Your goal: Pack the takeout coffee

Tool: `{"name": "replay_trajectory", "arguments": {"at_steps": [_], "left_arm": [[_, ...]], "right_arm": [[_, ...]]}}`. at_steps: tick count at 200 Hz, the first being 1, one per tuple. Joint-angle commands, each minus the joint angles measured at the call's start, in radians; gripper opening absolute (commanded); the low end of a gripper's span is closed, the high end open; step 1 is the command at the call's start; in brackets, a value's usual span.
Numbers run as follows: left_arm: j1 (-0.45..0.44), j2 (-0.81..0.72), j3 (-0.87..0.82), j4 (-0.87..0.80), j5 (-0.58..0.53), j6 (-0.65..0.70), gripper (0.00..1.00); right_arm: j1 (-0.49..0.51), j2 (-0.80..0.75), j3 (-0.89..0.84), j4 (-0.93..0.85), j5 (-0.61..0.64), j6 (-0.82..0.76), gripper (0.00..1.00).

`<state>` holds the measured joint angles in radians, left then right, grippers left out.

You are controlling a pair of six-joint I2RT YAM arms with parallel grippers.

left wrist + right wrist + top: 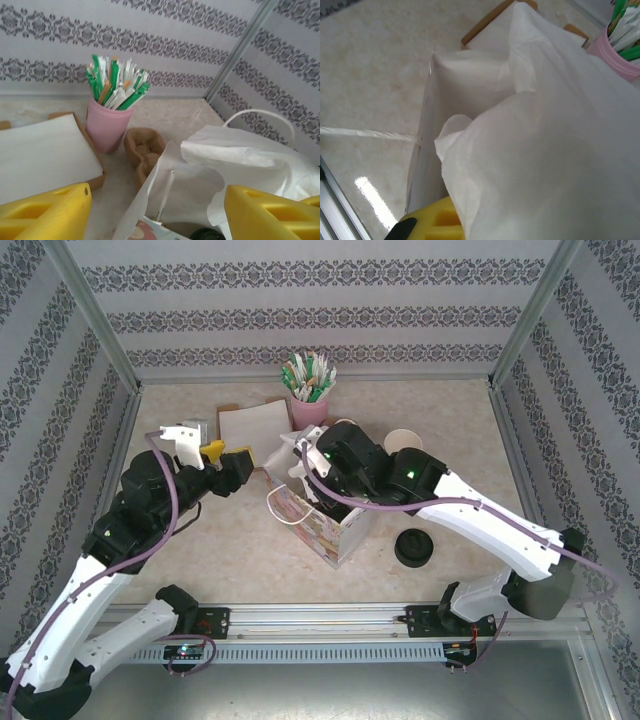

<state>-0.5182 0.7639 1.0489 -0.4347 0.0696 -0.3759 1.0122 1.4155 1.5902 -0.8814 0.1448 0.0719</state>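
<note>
Left fingers (224, 456) wide open, empty, just beside paper bag (330, 525). Takeout coffee (206, 234): dark lid edge down in bag, low between left fingers. Right fingers (437, 222) shut at bag mouth, white paper (545, 150) draped over them; pinch unclear.

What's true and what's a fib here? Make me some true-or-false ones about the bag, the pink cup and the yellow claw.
1. The pink cup holds green and white sticks. True.
2. The bag lies flat on its side. False: it stands upright with its top open.
3. The left gripper is squeezing a napkin. False: its yellow fingers are apart with nothing between them.
4. The bag has white paper sticking out of its top. True.
</note>
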Motion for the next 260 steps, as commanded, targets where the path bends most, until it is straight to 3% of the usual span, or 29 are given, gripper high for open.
{"name": "replay_trajectory", "arguments": {"at_steps": [1,42,68,126,147,260], "left_arm": [[-0.009,0.004,-0.004,-0.049,-0.018,-0.035,0.70],[-0.011,0.016,-0.005,-0.081,-0.013,-0.048,0.68],[-0.010,0.020,0.007,-0.107,-0.018,-0.051,0.68],[-0.010,0.037,0.033,-0.139,-0.034,-0.054,0.66],[-0.010,0.049,0.038,-0.140,-0.027,-0.057,0.63],[-0.010,0.078,0.051,-0.142,-0.017,-0.065,0.49]], "right_arm": [[0.008,0.043,0.051,-0.094,0.011,-0.043,0.00],[0.005,0.103,0.081,-0.130,-0.037,-0.052,0.10],[-0.001,0.108,0.107,-0.133,-0.025,-0.042,0.33],[-0.006,0.071,0.143,-0.145,0.023,-0.012,0.44],[-0.006,0.052,0.135,-0.153,0.024,-0.005,0.43],[-0.006,-0.031,-0.043,-0.164,-0.019,0.104,0.19]]}}
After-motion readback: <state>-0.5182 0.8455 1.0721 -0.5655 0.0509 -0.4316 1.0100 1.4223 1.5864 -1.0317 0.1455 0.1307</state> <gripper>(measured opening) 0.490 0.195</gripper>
